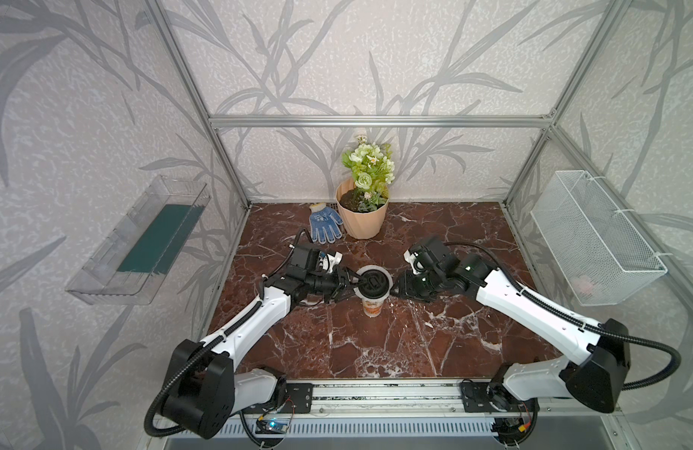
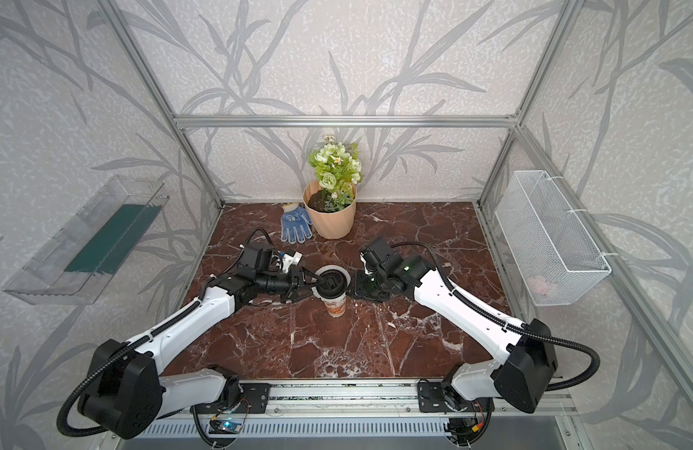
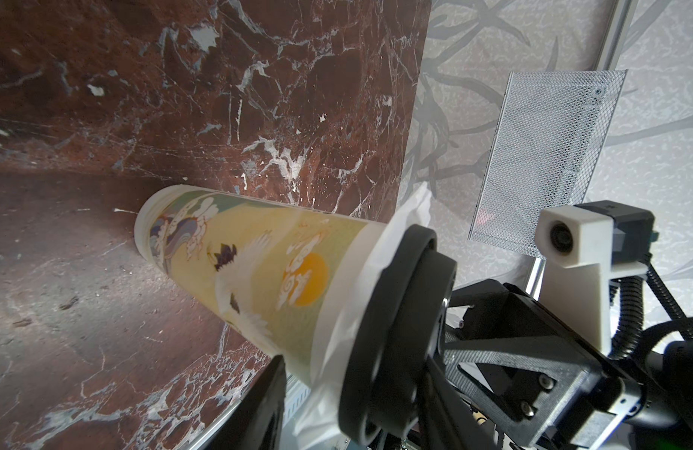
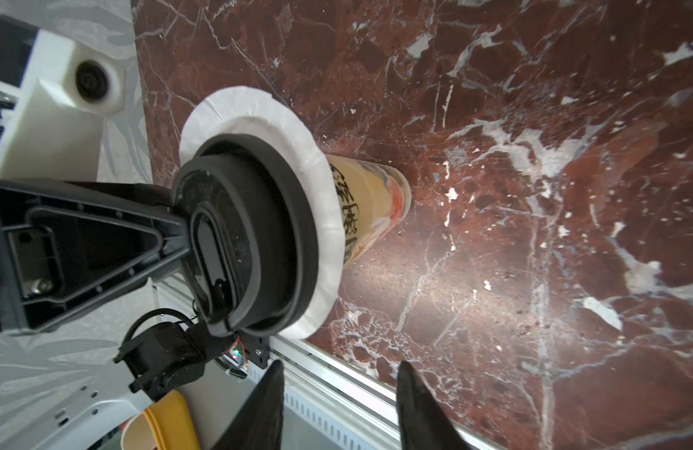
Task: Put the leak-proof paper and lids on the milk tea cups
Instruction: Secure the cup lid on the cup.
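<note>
The milk tea cup (image 1: 372, 306) (image 2: 335, 306) stands upright mid-table, white with orange print (image 3: 259, 265) (image 4: 372, 195). The leak-proof paper (image 4: 259, 105) (image 3: 411, 210) lies over its mouth, its whitish edge showing all round (image 1: 370, 267). A black round lid (image 1: 373, 281) (image 4: 259, 233) (image 3: 399, 311) sits on top of the paper. My left gripper (image 1: 356, 282) (image 2: 317, 282) (image 3: 348, 374) reaches in from the left, shut on that lid. My right gripper (image 1: 395, 286) (image 2: 350, 290) (image 4: 339, 374) is just right of the cup, open, with nothing between its fingers.
A peach flower pot (image 1: 362, 218) with green flowers stands at the back, a blue glove (image 1: 324, 224) beside it. On the right wall hangs a white wire basket (image 1: 594, 237), on the left wall a clear tray (image 1: 138, 241). A metal rail (image 1: 376, 393) runs along the table's front edge.
</note>
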Controlling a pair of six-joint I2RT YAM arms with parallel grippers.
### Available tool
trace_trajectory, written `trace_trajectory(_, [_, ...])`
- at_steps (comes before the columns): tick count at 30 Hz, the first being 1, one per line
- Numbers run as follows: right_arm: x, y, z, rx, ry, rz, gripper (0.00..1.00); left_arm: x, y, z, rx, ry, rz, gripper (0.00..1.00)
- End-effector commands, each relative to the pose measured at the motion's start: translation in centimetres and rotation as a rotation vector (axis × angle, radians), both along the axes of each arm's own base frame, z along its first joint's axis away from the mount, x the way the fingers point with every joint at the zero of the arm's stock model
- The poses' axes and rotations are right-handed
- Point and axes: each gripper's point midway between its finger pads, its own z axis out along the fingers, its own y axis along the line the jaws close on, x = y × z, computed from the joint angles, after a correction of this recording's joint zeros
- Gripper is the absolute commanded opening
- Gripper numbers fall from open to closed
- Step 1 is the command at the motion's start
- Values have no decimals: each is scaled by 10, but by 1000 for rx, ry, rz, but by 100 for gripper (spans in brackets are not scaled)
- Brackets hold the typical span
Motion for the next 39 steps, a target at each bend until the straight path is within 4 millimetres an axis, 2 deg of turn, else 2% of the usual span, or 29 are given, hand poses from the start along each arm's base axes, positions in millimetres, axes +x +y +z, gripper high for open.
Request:
trace_trajectory(1, [4, 20, 12, 123, 30, 8, 46, -17, 15, -44, 123, 168, 37, 50])
trace_trajectory(10, [5, 17, -2, 110, 57, -2, 45, -17, 15, -44, 123, 168, 36, 50])
trace_trajectory(17, [6, 10, -8, 83, 59, -17, 41, -17, 15, -44, 125, 168, 34, 50])
trace_trajectory(30, [11, 11, -17, 92, 74, -30, 38, -17, 14, -44, 125, 170, 34, 50])
trace_trajectory(39, [8, 5, -39, 66, 114, -48, 33, -16, 14, -45, 124, 172, 33, 50])
